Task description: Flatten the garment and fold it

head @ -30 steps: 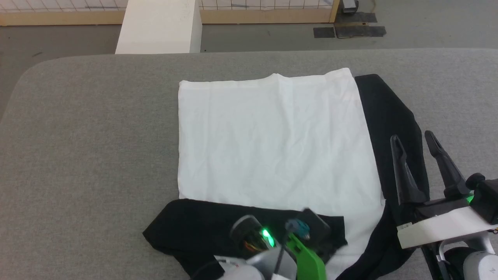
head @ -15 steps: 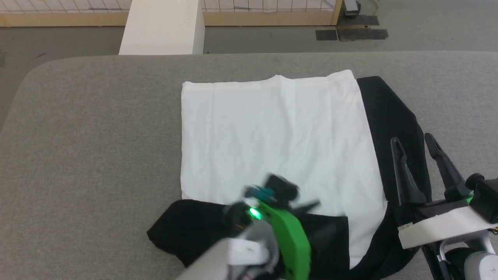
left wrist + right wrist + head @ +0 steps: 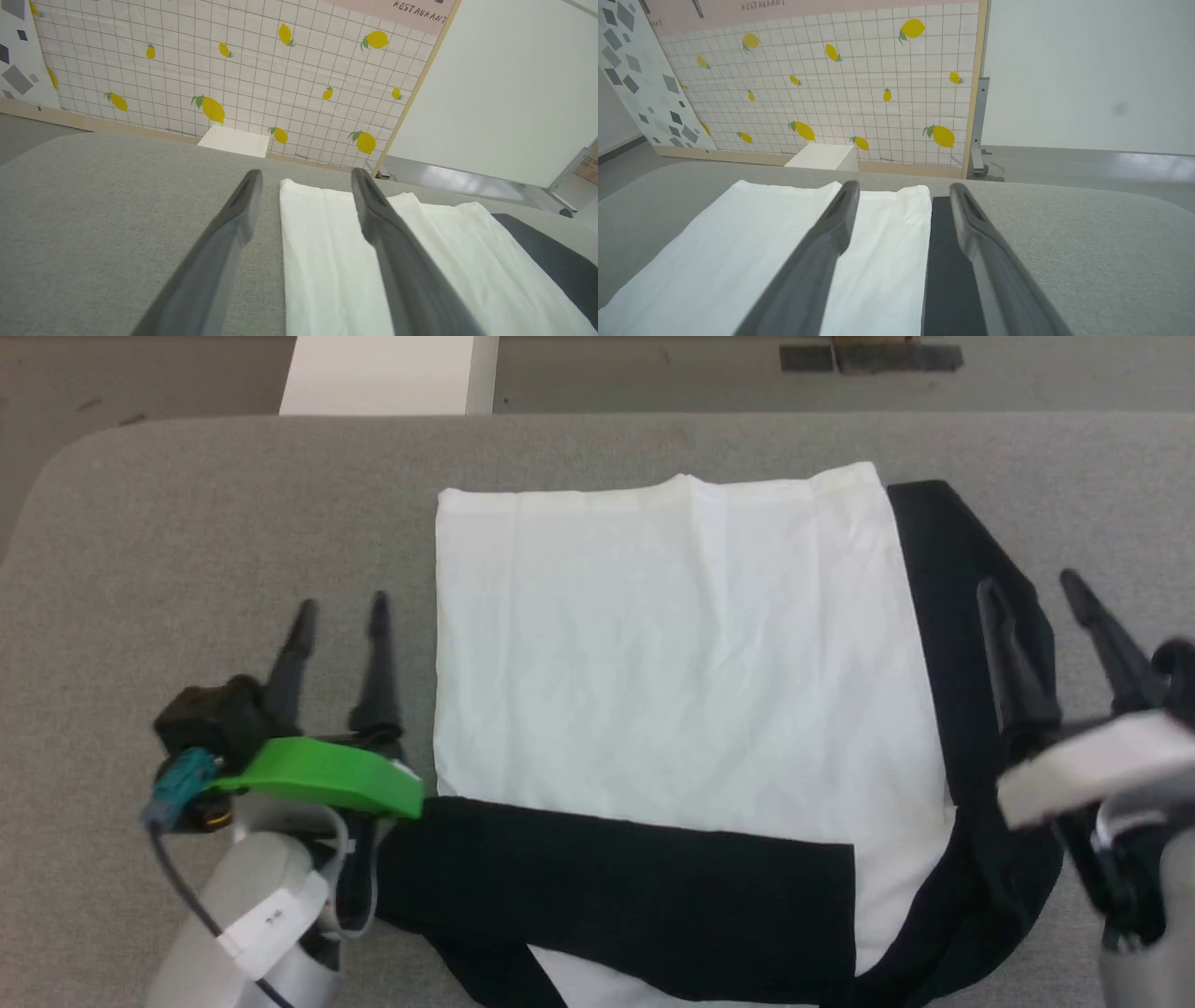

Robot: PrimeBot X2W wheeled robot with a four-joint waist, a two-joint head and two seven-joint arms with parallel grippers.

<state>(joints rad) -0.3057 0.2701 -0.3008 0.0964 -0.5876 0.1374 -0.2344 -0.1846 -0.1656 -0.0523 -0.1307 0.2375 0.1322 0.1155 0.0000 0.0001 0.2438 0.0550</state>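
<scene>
The garment (image 3: 672, 653), a white T-shirt with black sleeves, lies flat on the grey table (image 3: 187, 541). One black sleeve (image 3: 616, 896) is folded across its near end, the other (image 3: 952, 579) lies along its right side. My left gripper (image 3: 341, 616) is open, empty, over bare table just left of the white edge. My right gripper (image 3: 1032, 588) is open and empty above the right sleeve. In the left wrist view the garment (image 3: 336, 261) runs under the right finger (image 3: 392, 247). In the right wrist view the garment (image 3: 738, 252) and its sleeve (image 3: 948, 270) lie between and beside the fingers (image 3: 817, 261).
A white box (image 3: 383, 373) stands on the floor past the table's far edge. A lemon-print tiled wall (image 3: 233, 70) and a plain white panel (image 3: 514, 93) rise behind. Bare grey tabletop spreads left and right of the garment.
My left gripper let go of the near black sleeve, opened, and swung left off the garment. The sleeve now lies flat. The head camera tilted down slightly.
</scene>
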